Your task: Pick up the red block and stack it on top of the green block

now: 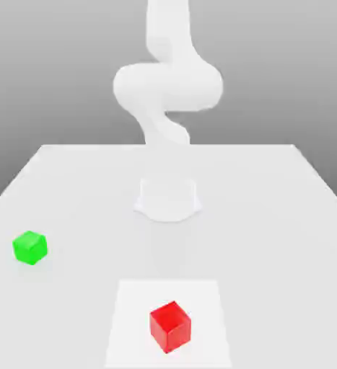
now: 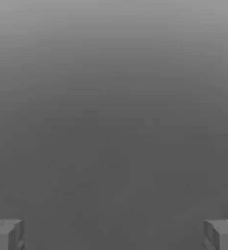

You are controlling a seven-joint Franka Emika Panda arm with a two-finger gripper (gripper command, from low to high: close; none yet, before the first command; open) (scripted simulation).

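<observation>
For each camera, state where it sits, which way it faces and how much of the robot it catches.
Exterior view: off the arm, facing the white arm and its base across the table, looking slightly down; the red block lies nearest, the green block toward this view's left.
Hand view: on the hand, facing a plain grey surface past the open gripper, whose fingertips stand far apart.
Shared: nothing recognisable appears in both.

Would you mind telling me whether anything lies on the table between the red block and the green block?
Nothing visible does. The table is bare between the red block and the green block.
</observation>
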